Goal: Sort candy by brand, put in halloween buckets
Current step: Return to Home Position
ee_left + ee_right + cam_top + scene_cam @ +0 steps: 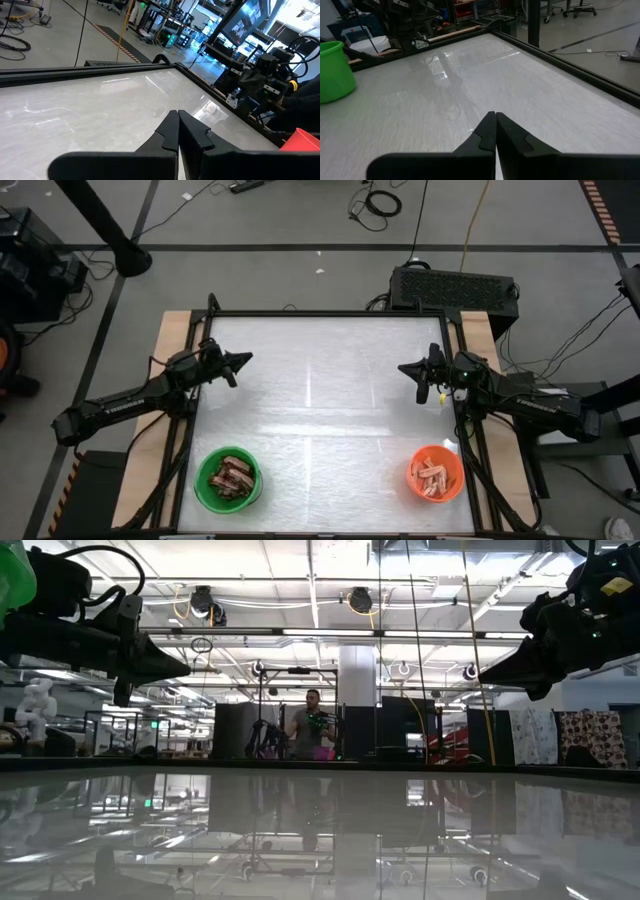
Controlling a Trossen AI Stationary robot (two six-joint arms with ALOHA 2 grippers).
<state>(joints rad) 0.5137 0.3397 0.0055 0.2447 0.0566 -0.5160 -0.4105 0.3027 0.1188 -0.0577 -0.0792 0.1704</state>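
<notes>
The dark candy [234, 476] sits in the green bucket [203, 490] at the lower left, the left gripper [248, 359] and right gripper [402, 367] hang mid-frame over the table [320, 405] with fingers pressed together and empty, and the pale candy [436, 476] sits in the orange bucket [411, 470] at the lower right, so the sorting looks finished and the arms probably only need to pull back to rest.

We see only a corner of the orange bucket [301, 139] far beyond the left pincer [177, 113]; the picture's edge cuts off the rest. The green bucket [334, 70], well to one side of the right pincer [495, 114], is cut too, and its wall hides its inside. From above, the candy [233, 477] in the 2 buckets is too small for us to count.
</notes>
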